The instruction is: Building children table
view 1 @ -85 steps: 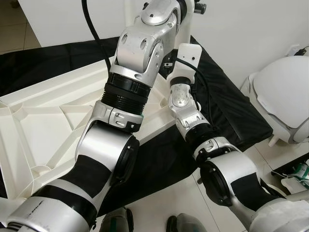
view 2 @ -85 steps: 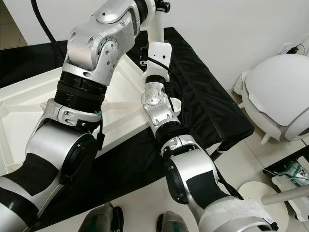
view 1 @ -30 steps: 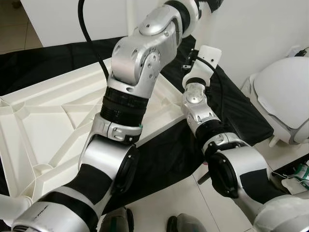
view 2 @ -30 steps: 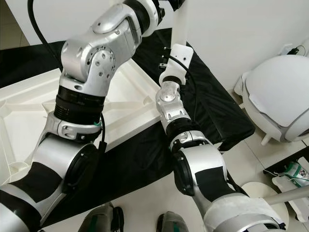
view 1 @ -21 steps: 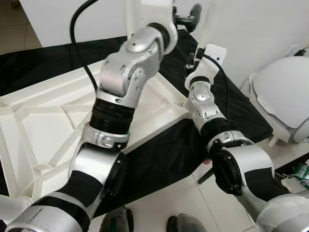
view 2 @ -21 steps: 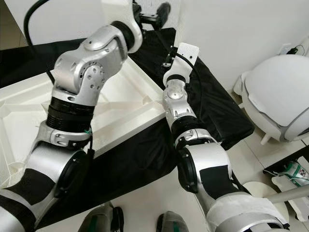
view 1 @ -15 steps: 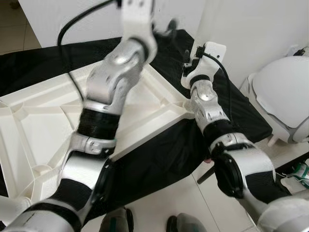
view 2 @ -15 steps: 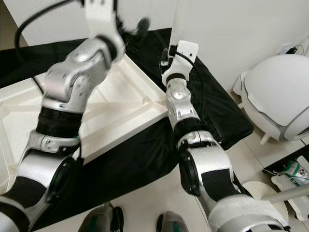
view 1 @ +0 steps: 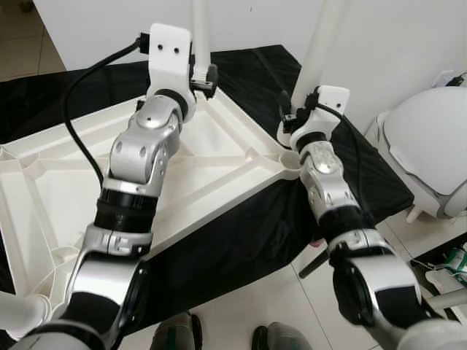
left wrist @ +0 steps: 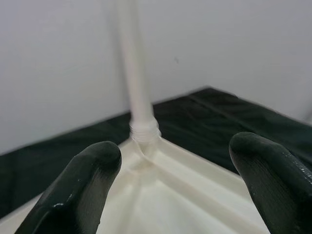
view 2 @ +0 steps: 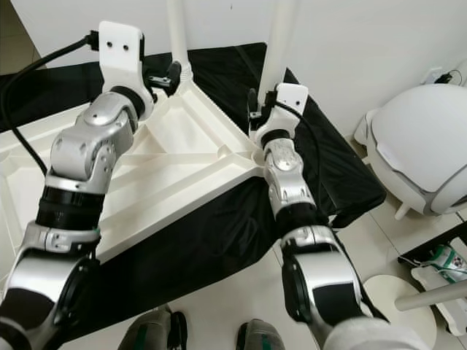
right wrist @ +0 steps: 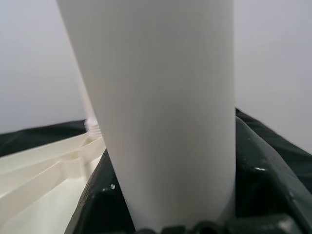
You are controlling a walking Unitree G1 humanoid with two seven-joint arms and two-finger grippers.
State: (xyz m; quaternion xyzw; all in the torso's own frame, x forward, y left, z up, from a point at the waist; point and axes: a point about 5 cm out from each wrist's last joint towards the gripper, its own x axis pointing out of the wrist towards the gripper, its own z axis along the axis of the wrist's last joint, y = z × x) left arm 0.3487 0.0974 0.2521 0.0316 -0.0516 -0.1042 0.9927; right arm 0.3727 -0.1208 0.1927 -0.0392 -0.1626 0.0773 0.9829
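The white table top (view 1: 219, 168) lies upside down on a black cloth (view 1: 350, 168). A thin white leg (view 1: 198, 29) stands upright in its far corner socket. My left gripper (left wrist: 175, 165) hangs open just before that leg, one finger (left wrist: 83, 185) on each side of it and not touching. A second white leg (view 2: 281, 36) stands at the right corner of the table top. My right gripper (view 2: 255, 102) is shut on this leg (right wrist: 161, 107) near its base.
A white rounded shell (view 1: 430, 146) stands on the floor at the right. Another white leg (view 1: 14, 313) stands in the table top's corner at the lower left, and a white pole (view 2: 430, 295) at the lower right. My feet (view 1: 175, 337) stand at the cloth's near edge.
My left arm has swung down and leftward from high over the table, bringing its open gripper to the far leg. The right arm has come down a little, with the leg it holds now at the right corner.
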